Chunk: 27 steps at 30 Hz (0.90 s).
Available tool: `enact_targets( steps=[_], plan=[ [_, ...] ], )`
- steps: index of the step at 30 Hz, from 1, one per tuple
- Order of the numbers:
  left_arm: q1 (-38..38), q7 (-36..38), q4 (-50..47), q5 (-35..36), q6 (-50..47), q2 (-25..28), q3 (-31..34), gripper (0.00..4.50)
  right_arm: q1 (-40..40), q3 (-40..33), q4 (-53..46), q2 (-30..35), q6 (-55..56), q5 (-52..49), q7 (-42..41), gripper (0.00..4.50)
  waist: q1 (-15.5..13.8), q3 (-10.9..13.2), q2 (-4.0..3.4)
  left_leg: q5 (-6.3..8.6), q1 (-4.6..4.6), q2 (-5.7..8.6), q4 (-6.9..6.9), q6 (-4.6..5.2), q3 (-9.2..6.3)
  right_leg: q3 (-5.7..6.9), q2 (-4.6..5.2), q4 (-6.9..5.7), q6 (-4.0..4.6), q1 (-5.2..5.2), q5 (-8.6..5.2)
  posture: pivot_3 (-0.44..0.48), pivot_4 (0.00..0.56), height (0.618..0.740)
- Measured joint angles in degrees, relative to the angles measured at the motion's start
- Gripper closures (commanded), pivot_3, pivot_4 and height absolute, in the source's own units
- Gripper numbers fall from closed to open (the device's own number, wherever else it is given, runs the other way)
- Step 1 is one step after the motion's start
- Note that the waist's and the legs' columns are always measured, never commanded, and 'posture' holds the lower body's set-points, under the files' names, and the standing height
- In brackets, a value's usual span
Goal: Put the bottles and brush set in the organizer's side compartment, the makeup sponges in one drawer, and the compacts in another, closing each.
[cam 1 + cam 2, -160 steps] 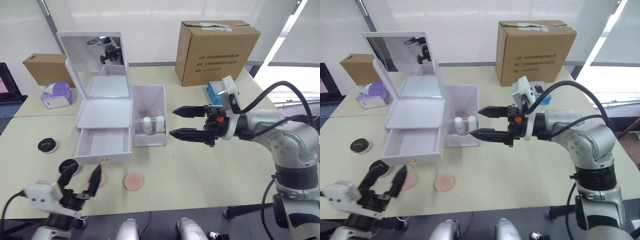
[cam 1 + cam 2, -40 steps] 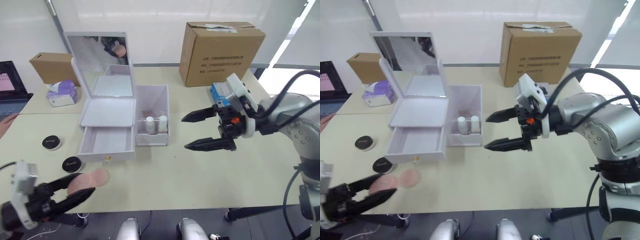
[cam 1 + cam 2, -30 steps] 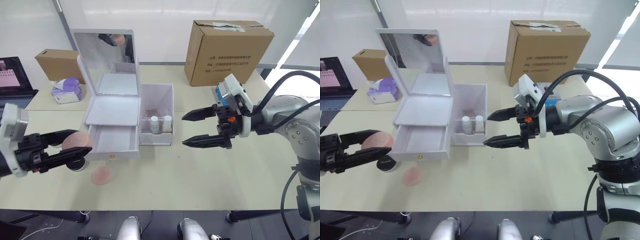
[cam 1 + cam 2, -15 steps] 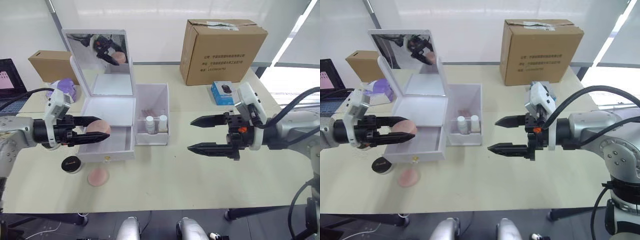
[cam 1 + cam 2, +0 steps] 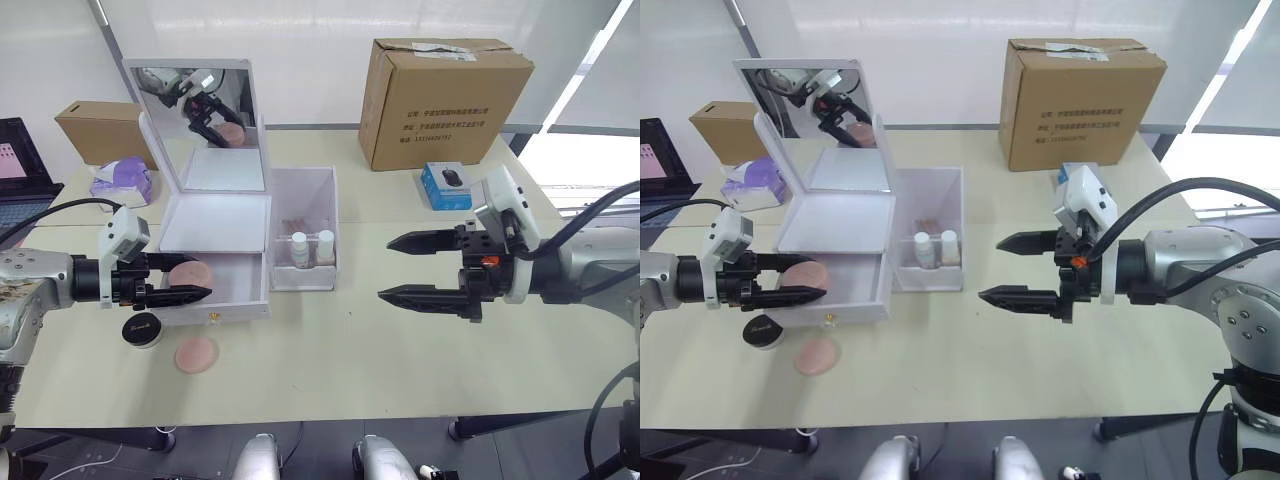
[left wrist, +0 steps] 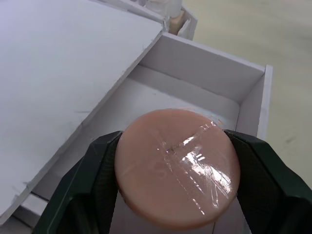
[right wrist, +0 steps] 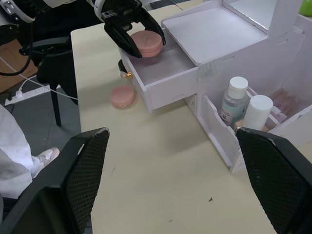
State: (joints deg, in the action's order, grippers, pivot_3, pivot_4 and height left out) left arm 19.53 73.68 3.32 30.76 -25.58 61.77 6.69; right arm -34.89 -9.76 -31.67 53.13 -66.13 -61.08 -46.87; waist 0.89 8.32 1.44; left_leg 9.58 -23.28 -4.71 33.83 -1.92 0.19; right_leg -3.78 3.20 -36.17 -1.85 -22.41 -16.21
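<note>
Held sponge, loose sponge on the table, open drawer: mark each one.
Held makeup sponge (image 6: 178, 168), left wrist view, middle of its flat face.
Loose makeup sponge (image 5: 196, 353), left eye view, centre of the disc on the table.
Open drawer (image 7: 165, 59), right wrist view, bare floor inside it.

So the counter is a pale beige top, actually two pushed together with a seam running across. Sitting on it: the white organizer with its mirror lid up and one drawer pulled out, a black-lidded compact just in front of it, a pink sponge beside that, a big cardboard box, a smaller cardboard box, a purple tissue pack, and a small blue box.
</note>
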Motion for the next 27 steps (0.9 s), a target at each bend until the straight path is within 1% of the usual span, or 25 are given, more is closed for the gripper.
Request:
enact_targets(
  steps=[4, 6, 9, 14, 18, 21, 23, 27],
  plan=[
    [0.2, -0.6, 0.6, -0.4, 0.3, -1.0, 0.4, 1.56, 0.3, 0.0, 0.2, 0.1, 0.5, 0.0, -0.3, 0.0, -0.1, 0.0, 0.0, 0.0, 0.0, 0.0, 0.0, 0.0, 0.03, 0.0, 0.01, 0.0, 0.0, 0.0, 0.0, 0.0, 0.15, 0.74],
    [0.4, -0.8, 0.7, -0.4, -0.3, -1.3, 0.5, 0.83, 0.2, 0.0, 0.3, 0.1, 0.7, 0.0, -0.3, 0.0, 0.0, 0.0, 0.0, 0.0, 0.0, 0.0, 0.0, 0.0, 0.03, 0.0, 0.01, -0.01, 0.0, 0.0, 0.0, 0.0, 0.15, 0.74],
    [0.5, -1.1, 0.8, -0.2, -1.1, -1.3, 1.4, 0.02, 0.1, 0.0, 0.7, 0.1, 0.7, 0.0, -0.3, 0.0, 0.0, 0.0, 0.0, 0.0, 0.0, -0.02, 0.0, 0.0, 0.02, 0.0, 0.0, -0.02, 0.0, -0.01, 0.0, 0.0, 0.15, 0.74],
    [1.3, -0.8, 0.6, 1.0, -3.7, -1.2, 2.9, 0.02, 0.1, 0.1, 0.8, 0.1, 0.8, 0.0, -0.4, 0.0, 0.0, 0.0, 0.01, 0.0, 0.0, -0.02, 0.01, 0.0, 0.03, -0.01, -0.01, -0.03, -0.01, -0.01, 0.01, 0.0, 0.15, 0.74],
    [2.0, -0.6, -0.4, 2.3, -4.8, -1.0, 6.4, 0.02, -0.4, 0.5, 1.6, 0.1, 0.9, 0.3, -1.0, 0.0, -0.1, 0.0, 0.04, 0.0, 0.0, -0.02, 0.01, 0.0, 0.04, -0.01, 0.0, -0.02, -0.01, 0.02, 0.0, 0.0, 0.15, 0.74],
    [-2.1, -0.1, -2.8, 5.5, -7.5, -0.3, 12.8, 0.02, -0.9, 2.0, 3.1, 0.8, 2.3, 1.9, -2.9, 0.0, 0.3, 0.0, 0.03, 0.0, 0.06, -0.03, 0.01, 0.01, 0.06, -0.05, -0.01, -0.03, -0.01, -0.01, 0.01, 0.0, 0.15, 0.74],
    [-6.6, -0.5, -4.4, 6.2, -8.0, -0.3, 17.7, 0.02, -0.7, 2.7, 4.2, 0.9, 5.7, 4.8, -4.5, 0.0, 0.7, 0.0, 0.03, 0.0, 0.09, -0.05, -0.02, 0.01, 0.06, -0.05, -0.03, -0.03, -0.01, -0.04, 0.01, 0.0, 0.15, 0.74],
    [-16.3, -3.4, -3.4, 5.0, -6.3, -2.6, 29.2, 0.02, 0.6, 3.9, 8.7, 1.9, 14.7, 12.8, -8.3, 0.0, 1.2, 0.0, 0.04, 0.0, 0.19, -0.09, -0.04, 0.0, 0.09, -0.04, -0.04, -0.03, -0.01, -0.08, 0.0, 0.0, 0.15, 0.74]
  ],
)
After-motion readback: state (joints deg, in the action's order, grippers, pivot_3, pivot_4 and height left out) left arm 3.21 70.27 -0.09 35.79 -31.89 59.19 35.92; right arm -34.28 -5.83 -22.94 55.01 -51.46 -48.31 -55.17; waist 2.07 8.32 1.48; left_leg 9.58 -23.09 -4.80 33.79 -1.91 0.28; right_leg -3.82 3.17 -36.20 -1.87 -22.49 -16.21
